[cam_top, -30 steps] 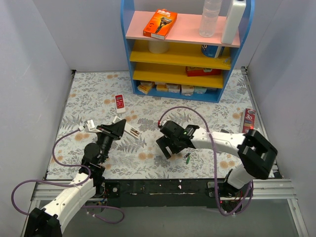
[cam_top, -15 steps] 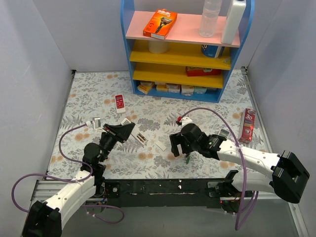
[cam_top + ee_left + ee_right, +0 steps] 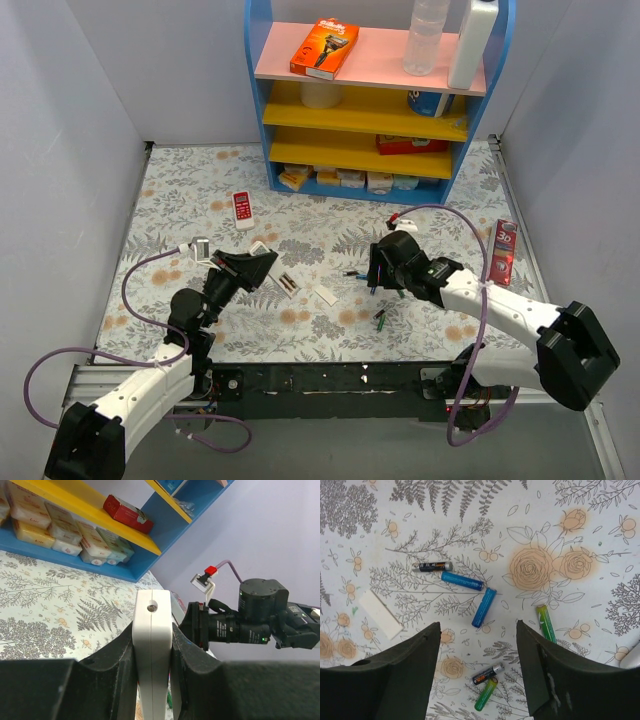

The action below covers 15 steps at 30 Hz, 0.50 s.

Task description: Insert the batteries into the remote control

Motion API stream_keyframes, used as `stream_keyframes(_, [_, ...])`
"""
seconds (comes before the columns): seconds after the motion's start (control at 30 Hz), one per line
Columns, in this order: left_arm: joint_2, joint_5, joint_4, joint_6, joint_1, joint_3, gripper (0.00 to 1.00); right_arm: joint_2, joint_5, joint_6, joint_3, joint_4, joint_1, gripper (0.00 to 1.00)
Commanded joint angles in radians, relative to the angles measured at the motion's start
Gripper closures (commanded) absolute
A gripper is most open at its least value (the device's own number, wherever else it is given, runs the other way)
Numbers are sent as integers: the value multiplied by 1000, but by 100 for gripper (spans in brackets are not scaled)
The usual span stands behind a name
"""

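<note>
Right tool (image 3: 477, 647) moved farther out (jaws apart) over batteries (image 3: 484, 607).

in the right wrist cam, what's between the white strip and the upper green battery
Right wrist view: a slanted blue battery lies between the white strip and that green battery; a second blue battery and a dark battery sit above.

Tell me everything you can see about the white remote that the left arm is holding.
The remote control looks like smooth white plastic. The left wrist view shows only one narrow side, with a small round dark lens near the top. It stands upright on edge, clamped between the black fingers of the left gripper. Only those fingers visibly touch it. Its buttons are hidden from this angle.
</note>
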Motion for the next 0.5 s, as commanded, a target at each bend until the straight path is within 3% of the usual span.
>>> stream_keyframes(0.0, [-6,4,18,41,3,-112,100,73,12,39,90,-19,-29,34])
stream_keyframes(0.3, [-6,-6,13,56,-6,-108,100,202,-35,-35,151,2,-29,54])
stream_keyframes(0.47, [-6,-12,11,58,-12,-108,100,238,-58,-76,176,-28,-29,54])
